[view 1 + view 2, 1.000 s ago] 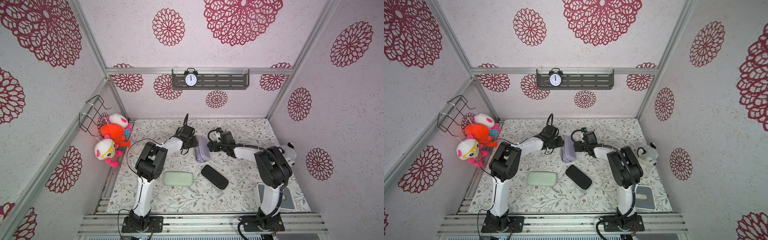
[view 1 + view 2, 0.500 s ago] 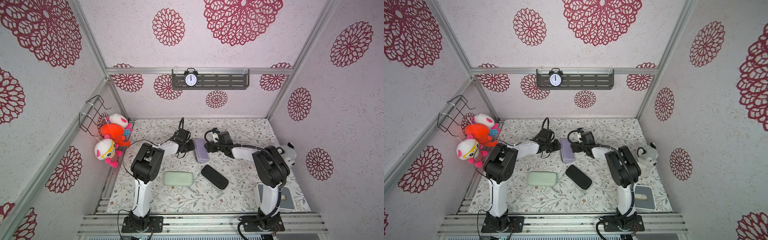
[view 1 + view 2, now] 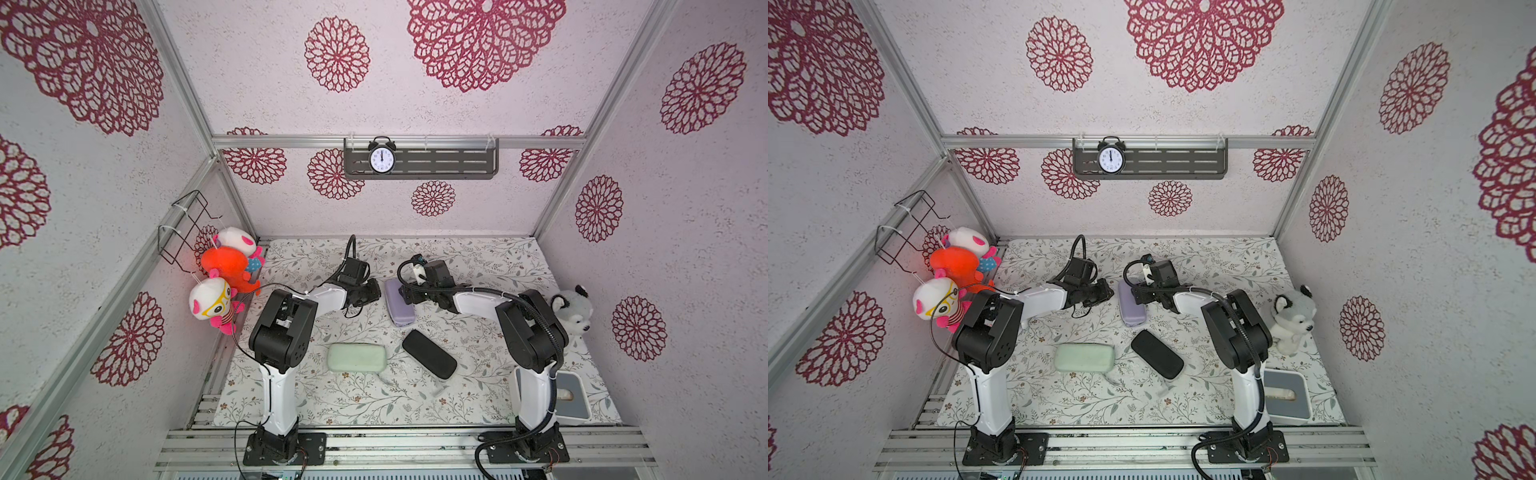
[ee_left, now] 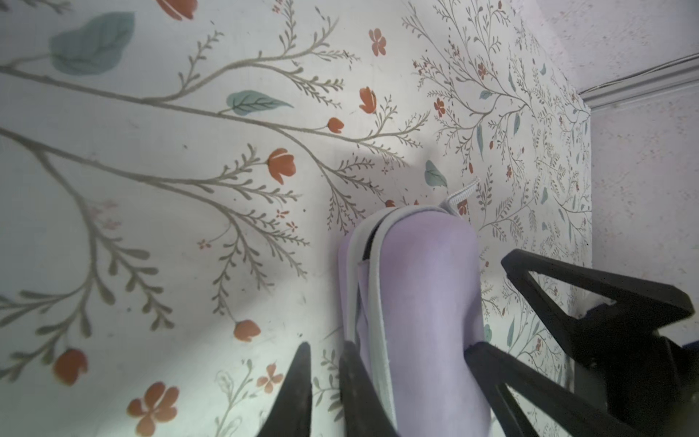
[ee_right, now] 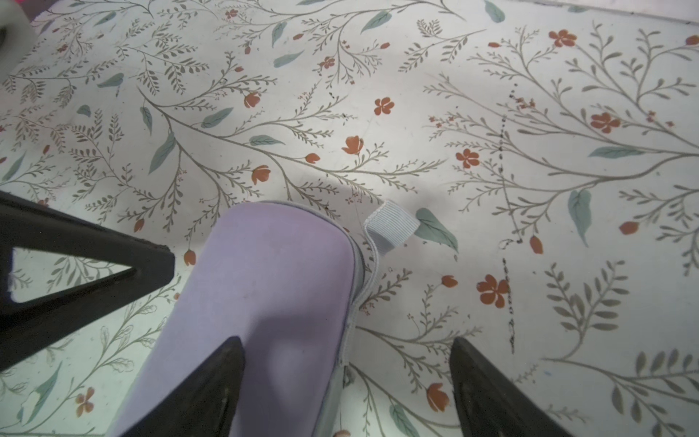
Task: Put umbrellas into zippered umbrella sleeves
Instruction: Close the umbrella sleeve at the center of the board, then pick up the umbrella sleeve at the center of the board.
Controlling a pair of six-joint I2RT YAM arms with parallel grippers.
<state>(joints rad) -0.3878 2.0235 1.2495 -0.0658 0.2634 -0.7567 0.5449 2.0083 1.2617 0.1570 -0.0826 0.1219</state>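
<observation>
Left arm and right arm: white links, bulky black joints, looping black cables, black pointed claw fingers.

Pale textured walls with crimson rosettes; grey shelf bearing alarm clock; floral-print table mat; plush toys beside wire basket.

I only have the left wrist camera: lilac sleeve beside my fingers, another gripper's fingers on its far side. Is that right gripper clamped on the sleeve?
Observer: No. The right wrist view shows the right gripper open, with one finger over the lilac sleeve and the other over bare mat beyond its zip edge.
Operator: And the other two sleeves?
Observer: In both top views the mint green sleeve and the black sleeve lie nearer the robot than the lilac one. Both look closed, with a small gap between them.
</observation>
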